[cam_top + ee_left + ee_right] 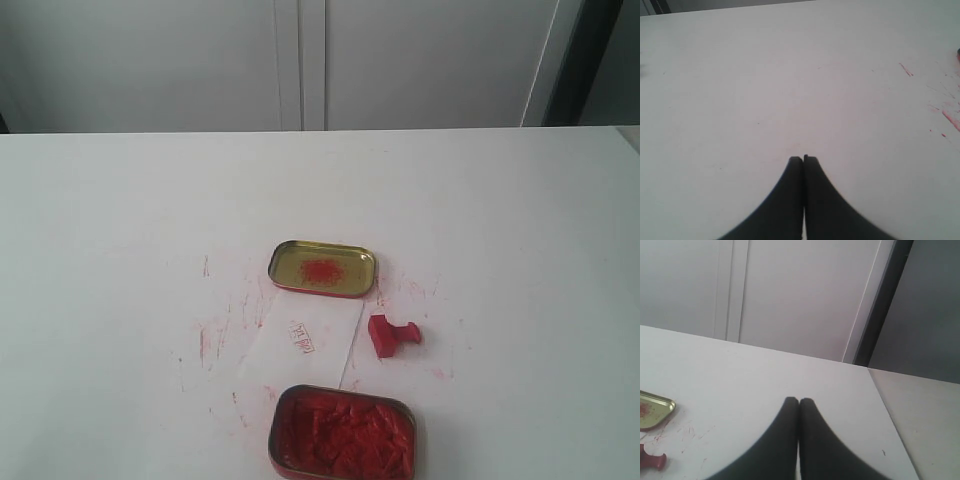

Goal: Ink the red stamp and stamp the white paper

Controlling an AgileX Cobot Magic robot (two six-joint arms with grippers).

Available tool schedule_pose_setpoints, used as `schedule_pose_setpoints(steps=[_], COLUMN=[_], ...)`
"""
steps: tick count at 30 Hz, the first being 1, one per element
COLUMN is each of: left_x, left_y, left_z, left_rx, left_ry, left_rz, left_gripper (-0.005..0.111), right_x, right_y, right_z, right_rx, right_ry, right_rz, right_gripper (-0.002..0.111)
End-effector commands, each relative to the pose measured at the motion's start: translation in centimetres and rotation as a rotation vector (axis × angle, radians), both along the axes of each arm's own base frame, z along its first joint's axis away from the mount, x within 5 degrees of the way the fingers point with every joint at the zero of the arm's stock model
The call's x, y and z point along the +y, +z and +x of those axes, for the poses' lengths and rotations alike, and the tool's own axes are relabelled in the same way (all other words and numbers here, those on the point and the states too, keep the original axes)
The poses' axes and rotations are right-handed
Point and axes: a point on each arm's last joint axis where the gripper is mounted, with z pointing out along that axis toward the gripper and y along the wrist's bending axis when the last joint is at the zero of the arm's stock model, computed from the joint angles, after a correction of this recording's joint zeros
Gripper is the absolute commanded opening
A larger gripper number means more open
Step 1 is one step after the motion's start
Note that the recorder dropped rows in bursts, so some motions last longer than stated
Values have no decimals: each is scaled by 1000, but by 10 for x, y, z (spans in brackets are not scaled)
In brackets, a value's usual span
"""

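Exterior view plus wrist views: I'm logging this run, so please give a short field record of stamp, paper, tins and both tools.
red stamp: lying on its side beside the paper, apart from it, unheld
white paper: flat between the two tins, bears a red mark
paste tin: open, full of red paste
shallow tin: open, red smear inside
left tool: shut, empty
right tool: shut, empty

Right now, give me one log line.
red stamp: lying beside white paper, already marked | left jaws: shut | right jaws: shut

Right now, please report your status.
Left end effector shut, empty; right end effector same. Stamp on its side beside paper. Nothing in the way.
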Motion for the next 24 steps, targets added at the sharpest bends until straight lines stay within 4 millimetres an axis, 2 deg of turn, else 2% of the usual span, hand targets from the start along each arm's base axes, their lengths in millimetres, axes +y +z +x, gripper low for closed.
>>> schedule_pose_setpoints(steps=[1, 6, 18, 20, 24], left_x=[0, 0, 0, 0, 0], left_y=[-1, -1, -1, -1, -1], left_z=[0, 0, 0, 0, 0], left_rx=[-3, -3, -3, -3, -3], left_ry=[5, 5, 5, 5, 5], left_rz=[-4, -4, -4, -4, -4], left_gripper=[0, 0, 0, 0, 0], right_x=[0, 0, 0, -1, -1], right_y=[0, 0, 0, -4, -27], right_z=[-2, -2, -2, -1, 7], right_rx=[-15, -13, -13, -4, 67], right_ry=[-7, -12, -13, -15, -20], right_rz=[31, 107, 105, 102, 97], right_gripper=[0, 0, 0, 0, 0])
